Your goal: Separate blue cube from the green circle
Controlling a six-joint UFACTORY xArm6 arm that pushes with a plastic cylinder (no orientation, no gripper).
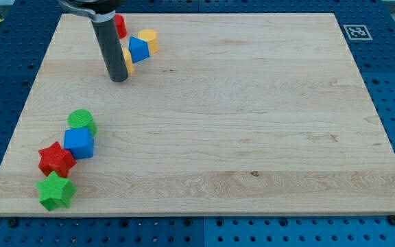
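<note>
Camera view puts your blue cube (79,143) near the worktop's (252,123) left edge, in the lower-left part of the board. It sits just below the green circle (81,121) and touches it — the two are not apart. A red star (56,160) presses against the cube's lower-left side, and a green star (55,191) lies just below that one, near the worktop's bottom-left corner.

You will find my tip (118,77) well apart from this group, up toward the view's top left, resting on the wood. The end effector is a plain dark rod, so it has nothing that opens or closes, and it holds nothing. Just to the tip's right sits a second cluster — a blue block (138,49) with a yellow block (148,41) beside it, another yellow piece (127,60) partly hidden by the rod, and a red block (120,26) behind the rod near the top edge.
</note>
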